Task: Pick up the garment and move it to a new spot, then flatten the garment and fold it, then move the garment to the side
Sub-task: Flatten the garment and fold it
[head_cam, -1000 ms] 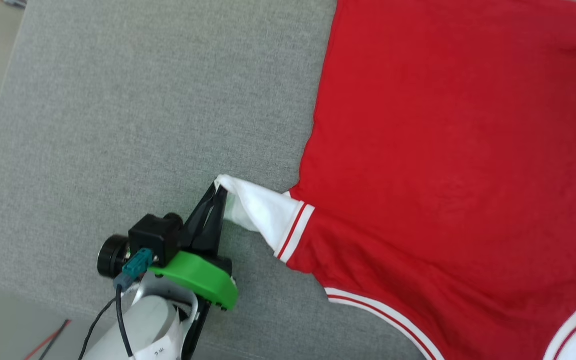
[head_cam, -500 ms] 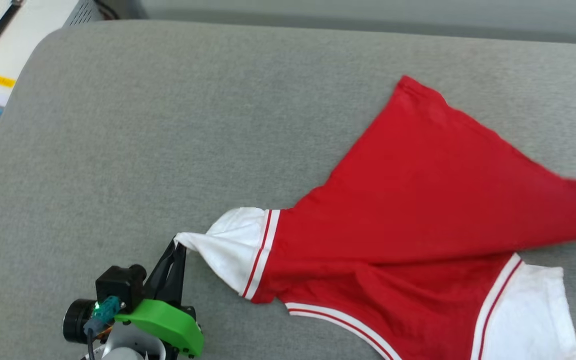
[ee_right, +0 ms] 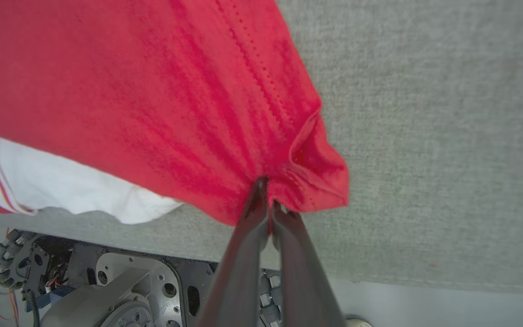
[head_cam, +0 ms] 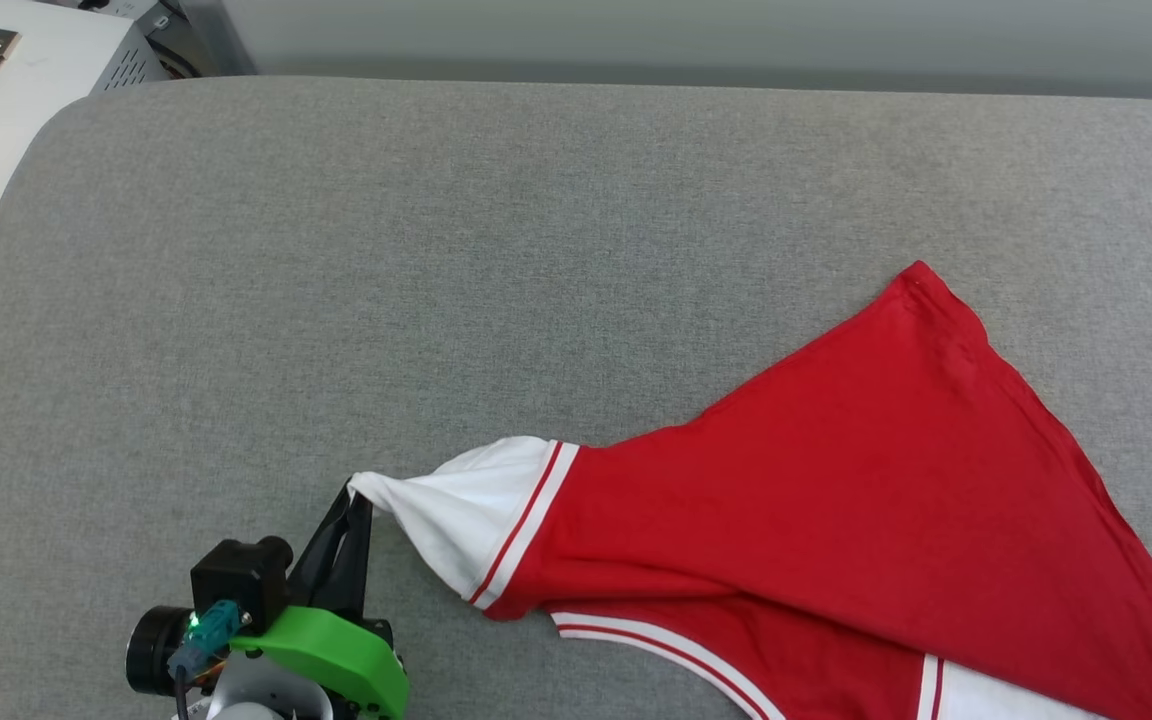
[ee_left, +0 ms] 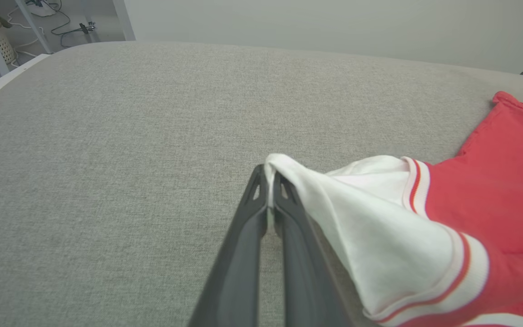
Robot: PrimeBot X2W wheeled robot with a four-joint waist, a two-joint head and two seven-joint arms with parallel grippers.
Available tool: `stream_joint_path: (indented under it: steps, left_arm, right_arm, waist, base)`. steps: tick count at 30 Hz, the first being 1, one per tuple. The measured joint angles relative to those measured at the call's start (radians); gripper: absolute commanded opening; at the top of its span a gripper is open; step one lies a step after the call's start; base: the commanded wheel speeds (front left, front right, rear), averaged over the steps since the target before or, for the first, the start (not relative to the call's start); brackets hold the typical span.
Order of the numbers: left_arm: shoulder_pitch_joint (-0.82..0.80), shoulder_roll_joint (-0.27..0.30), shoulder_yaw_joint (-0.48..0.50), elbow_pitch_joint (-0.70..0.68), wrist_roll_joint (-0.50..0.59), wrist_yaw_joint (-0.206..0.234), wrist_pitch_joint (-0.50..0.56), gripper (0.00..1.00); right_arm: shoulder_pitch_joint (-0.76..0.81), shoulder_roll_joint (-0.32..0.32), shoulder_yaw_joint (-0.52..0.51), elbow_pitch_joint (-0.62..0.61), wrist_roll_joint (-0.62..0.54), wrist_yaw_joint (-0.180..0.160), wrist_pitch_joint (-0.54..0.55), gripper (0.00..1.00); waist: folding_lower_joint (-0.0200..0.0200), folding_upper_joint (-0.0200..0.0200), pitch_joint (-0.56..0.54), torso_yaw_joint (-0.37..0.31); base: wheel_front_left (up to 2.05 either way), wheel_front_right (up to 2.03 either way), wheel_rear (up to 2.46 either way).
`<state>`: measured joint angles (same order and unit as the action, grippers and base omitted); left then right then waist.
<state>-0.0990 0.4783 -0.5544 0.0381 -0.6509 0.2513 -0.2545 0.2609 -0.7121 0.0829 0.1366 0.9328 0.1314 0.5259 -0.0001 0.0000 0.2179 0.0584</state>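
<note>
Clamped at both ends: my left gripper (ee_left: 268,176), jaws clenched on the very tip of a white sleeve (head_cam: 456,505), and my right gripper (ee_right: 267,193), pinched shut on a bunched red corner beside the stitched hem (ee_right: 261,77), held the garment (head_cam: 836,480) over the near right part of the grey padded table (head_cam: 436,250).

The two grips stood well apart, which I judged was the point. With one edge drawn taut between them, the cloth could be carried and laid out as a sheet rather than a heap. The sleeve rose to a peak at my left fingertips, while the far red corner (head_cam: 921,275) rested on the padding.

My right grip hung close to the table's near edge, with the robot base (ee_right: 107,281) below it. The red body lay doubled over the second sleeve (ee_right: 71,190), so nothing was flat yet. By my reckoning the job stood at the moving stage, with spreading, folding and setting aside all to come.
</note>
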Motion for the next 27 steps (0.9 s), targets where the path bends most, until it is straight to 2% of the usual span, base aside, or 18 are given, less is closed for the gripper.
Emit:
stream_joint_path:
  steps: [2,3,4,8,12,16,18,22,27]
  left_arm:
    - [0.000,-0.001,-0.001,0.000,0.000,0.001,0.000,0.00]
    - [0.000,-0.001,-0.002,0.000,0.000,0.001,0.000,0.00]
    - [0.000,-0.001,-0.003,0.000,0.000,0.004,0.001,0.00]
    - [0.000,-0.001,-0.008,-0.004,0.000,0.008,0.009,0.00]
    - [-0.001,-0.001,-0.016,-0.018,0.002,0.014,0.010,0.00]
    - [-0.011,-0.006,-0.024,-0.028,0.009,0.016,0.015,0.00]
    - [-0.026,-0.011,-0.030,-0.030,0.012,0.016,0.018,0.00]
    - [-0.061,-0.023,-0.038,-0.033,0.029,0.011,0.018,0.00]
    - [-0.105,-0.039,-0.049,-0.033,0.043,-0.005,0.018,0.00]
  right_arm:
    - [-0.001,0.014,-0.021,0.005,-0.015,0.001,-0.021,0.00]
    - [-0.003,0.020,-0.029,0.005,-0.020,0.001,-0.026,0.31]
    - [-0.004,0.025,-0.040,0.001,-0.027,0.001,-0.033,1.00]
    - [-0.035,0.025,-0.107,-0.051,-0.047,0.001,-0.058,1.00]
    - [-0.105,-0.017,-0.183,-0.166,-0.069,0.000,-0.074,1.00]
    - [-0.216,-0.054,-0.205,-0.266,-0.095,0.000,-0.039,1.00]
    - [-0.299,-0.072,-0.174,-0.301,-0.108,0.000,0.004,1.00]
    - [-0.484,-0.102,-0.039,-0.320,-0.141,0.000,0.121,1.00]
    - [-0.732,-0.102,0.139,-0.231,-0.174,0.000,0.294,1.00]
  waist:
    - [0.0000,0.0000,0.002,0.000]
    - [0.0000,0.0000,0.001,-0.001]
    - [0.0000,0.0000,-0.001,-0.003]
    - [0.0000,0.0001,-0.014,-0.005]
    - [0.0000,0.0001,-0.012,0.002]
    - [0.0000,0.0000,0.005,0.012]
    - [0.0000,0.0001,0.018,0.018]
    - [0.0000,0.0000,0.047,0.035]
    - [0.0000,0.0000,0.086,0.061]
  base:
    - [0.00,0.00,0.00]
    - [0.00,0.00,0.00]
    - [0.00,0.00,0.00]
    - [0.00,0.00,0.00]
    - [0.00,0.00,0.00]
    - [0.00,0.00,0.00]
    - [0.00,0.00,0.00]
    - [0.00,0.00,0.00]
    - [0.00,0.00,0.00]
